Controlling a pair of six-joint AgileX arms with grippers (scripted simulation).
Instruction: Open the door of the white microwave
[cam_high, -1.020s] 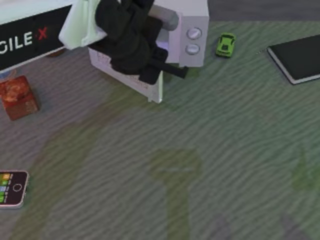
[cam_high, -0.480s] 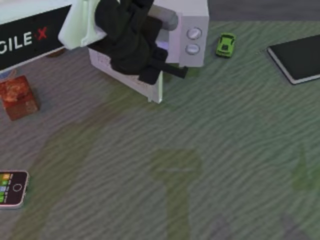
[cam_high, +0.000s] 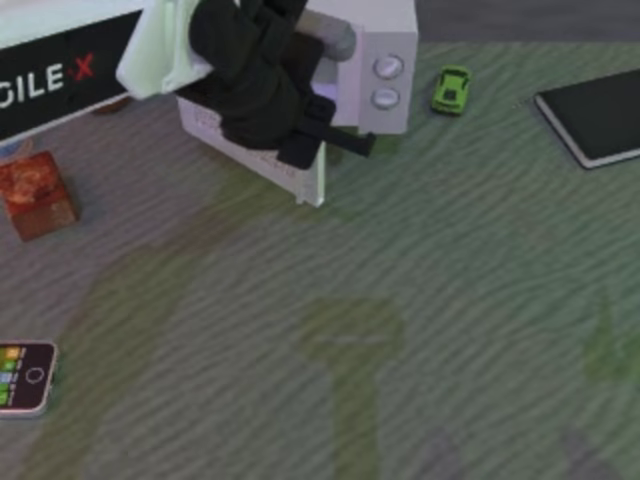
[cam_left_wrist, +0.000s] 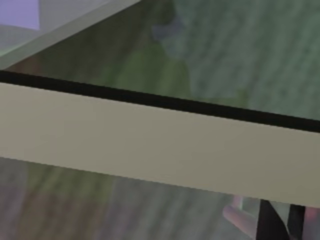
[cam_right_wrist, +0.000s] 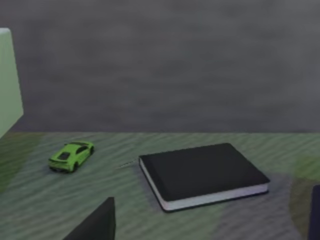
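Note:
The white microwave stands at the table's back, its two knobs facing front. Its door is swung out toward the front left, hinged at the left. My left arm reaches over the door, and my left gripper sits at the door's free edge, by the gap to the oven. In the left wrist view the door's edge fills the picture as a pale band, and two dark fingers stand close together on it. My right gripper is out of the top view; one fingertip shows, set wide apart from the other.
A green toy car sits right of the microwave and a black book lies at the far right. A red-brown block and a phone lie at the left. My lettered left arm is at the back left.
My left arm has shifted very slightly over the door; the door's angle looks almost the same. Nothing else has moved.

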